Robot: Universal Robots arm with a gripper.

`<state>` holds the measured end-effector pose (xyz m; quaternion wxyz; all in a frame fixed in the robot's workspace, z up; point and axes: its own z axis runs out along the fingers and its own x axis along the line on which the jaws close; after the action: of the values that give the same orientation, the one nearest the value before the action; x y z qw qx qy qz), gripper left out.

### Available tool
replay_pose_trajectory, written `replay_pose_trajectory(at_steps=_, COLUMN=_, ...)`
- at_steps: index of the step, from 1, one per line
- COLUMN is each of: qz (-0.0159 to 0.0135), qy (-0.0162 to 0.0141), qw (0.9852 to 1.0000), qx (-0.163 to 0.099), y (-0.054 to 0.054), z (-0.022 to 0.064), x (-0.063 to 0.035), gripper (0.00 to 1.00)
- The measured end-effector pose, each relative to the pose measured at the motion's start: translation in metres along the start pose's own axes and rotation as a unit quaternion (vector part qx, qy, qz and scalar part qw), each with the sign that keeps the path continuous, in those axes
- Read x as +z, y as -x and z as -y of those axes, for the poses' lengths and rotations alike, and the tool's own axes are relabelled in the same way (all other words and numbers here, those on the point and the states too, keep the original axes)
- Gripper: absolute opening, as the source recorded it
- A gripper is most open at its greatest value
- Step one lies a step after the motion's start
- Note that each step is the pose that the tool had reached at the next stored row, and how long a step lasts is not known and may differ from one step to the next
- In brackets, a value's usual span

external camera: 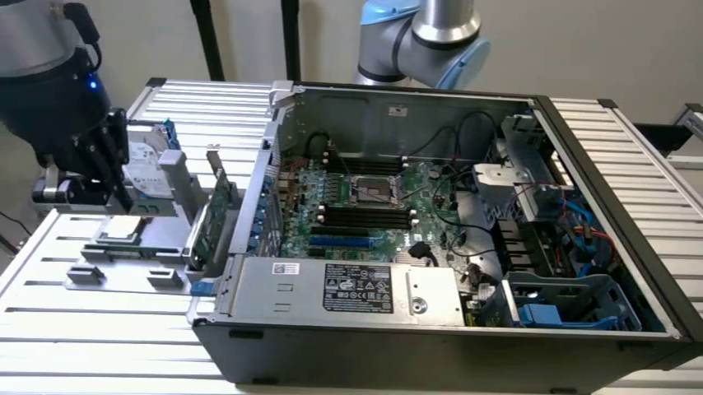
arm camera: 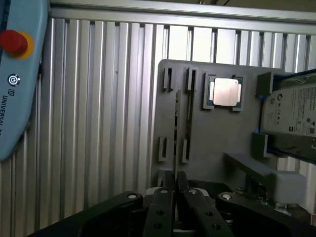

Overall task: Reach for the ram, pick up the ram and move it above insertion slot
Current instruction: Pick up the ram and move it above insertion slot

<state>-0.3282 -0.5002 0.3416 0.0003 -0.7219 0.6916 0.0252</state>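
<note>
The ram (arm camera: 189,114) is held in my gripper above a grey holder plate (arm camera: 212,143), seen end-on as a thin dark line beside a silver processor chip (arm camera: 225,93). In the exterior view the ram (external camera: 202,229) is a thin strip at my gripper's fingertips. My gripper (external camera: 109,191) hangs over the holder. Its fingers (arm camera: 168,183) are shut on the ram. The insertion slot (external camera: 363,216) is one of the long black sockets on the motherboard inside the open case.
A larger green card with a metal bracket (external camera: 229,206) stands on the holder. A hard drive (external camera: 148,164) sits at the holder's far end. The open case (external camera: 439,346) holds a power supply, cables and a drive cage. A teach pendant (arm camera: 17,74) lies on the ribbed table.
</note>
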Motion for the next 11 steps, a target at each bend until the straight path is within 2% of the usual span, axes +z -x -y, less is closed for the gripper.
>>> replay_pose_trajectory(at_steps=11, qz=0.0063, qy=0.0031, qw=1.0000, qx=-0.002, y=-0.001, z=0.0488, x=-0.0342, gripper=0.14)
